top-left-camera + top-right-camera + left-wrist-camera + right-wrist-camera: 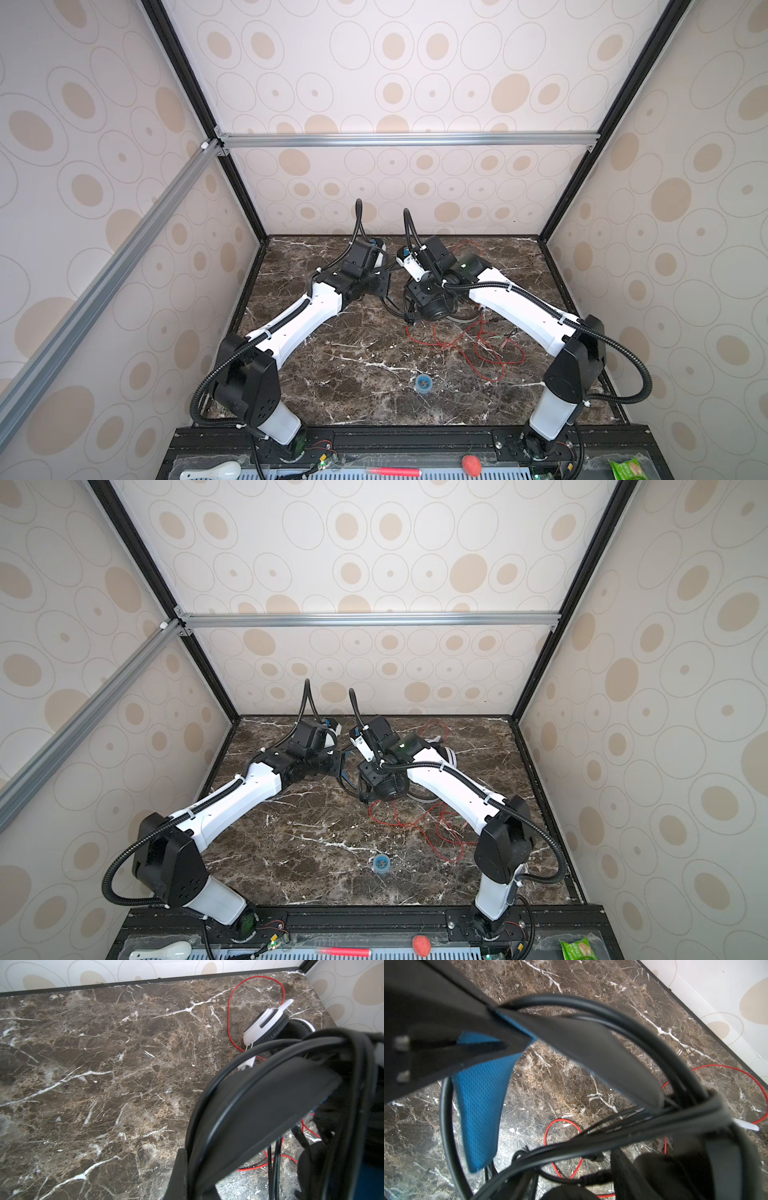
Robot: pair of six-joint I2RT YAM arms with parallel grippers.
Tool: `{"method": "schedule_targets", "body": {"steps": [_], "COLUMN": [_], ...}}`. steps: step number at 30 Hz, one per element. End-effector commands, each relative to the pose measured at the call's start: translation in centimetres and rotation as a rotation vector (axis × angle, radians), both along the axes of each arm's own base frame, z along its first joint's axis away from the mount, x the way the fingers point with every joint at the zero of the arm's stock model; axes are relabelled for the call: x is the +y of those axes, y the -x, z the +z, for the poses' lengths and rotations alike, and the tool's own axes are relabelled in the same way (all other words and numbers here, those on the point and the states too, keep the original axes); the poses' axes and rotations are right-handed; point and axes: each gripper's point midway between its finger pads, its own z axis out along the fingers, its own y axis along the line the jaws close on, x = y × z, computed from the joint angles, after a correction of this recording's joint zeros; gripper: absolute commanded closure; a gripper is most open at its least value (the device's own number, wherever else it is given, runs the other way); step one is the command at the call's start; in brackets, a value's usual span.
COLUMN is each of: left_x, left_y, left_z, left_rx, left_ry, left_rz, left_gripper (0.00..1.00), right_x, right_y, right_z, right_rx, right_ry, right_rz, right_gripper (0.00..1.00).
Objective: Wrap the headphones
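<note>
The left tool [512,1044] clenches the headband of the all-black, blue-lined over-ear headphones [602,1051]. The right tool's [413,305] state cannot be told.

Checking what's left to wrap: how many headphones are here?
2. Black headphones mid-table; white headphones beside them on the marble table, partly under the right arm. More could hide there.

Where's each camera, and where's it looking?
Top views: high at the front, looking down at the table; left arm, right arm show.
Left wrist: on the left arm, facing the back wall; its finger, black headphones close, white headphones beyond.
Right wrist: on the right arm, facing down; left gripper pinches the black headphones.
Wrist views share: black headphones, red cord.
</note>
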Motion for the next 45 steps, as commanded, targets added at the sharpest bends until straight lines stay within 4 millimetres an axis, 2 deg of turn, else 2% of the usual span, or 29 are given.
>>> {"method": "schedule_targets", "body": {"steps": [1,10,31,45], "left_x": [2.0,2.8,2.8,3.1], "left_y": [-1.5,-1.9,-2.1,-2.3], "left_z": [1.8,1.3,1.2,0.7], "left_rx": [-0.030,-0.014,0.006,0.024], "left_ry": [0.023,0.018,0.033,0.018], "left_rz": [0.077,0.088,0.075,0.086], "left_gripper": [1.00,1.00,1.00,1.00], "right_x": [-2.1,-1.9,-0.9,-2.1], "right_y": [0.0,-0.8,-3.2,-2.1], "right_z": [0.9,1.6,2.1,2.4], "right_rx": [-0.026,-0.055,-0.097,-0.110], "right_ry": [0.037,0.044,0.072,0.082], "right_rz": [-0.050,-0.055,-0.073,-0.074], "right_gripper": [0.41,0.36,0.24,0.21]}}
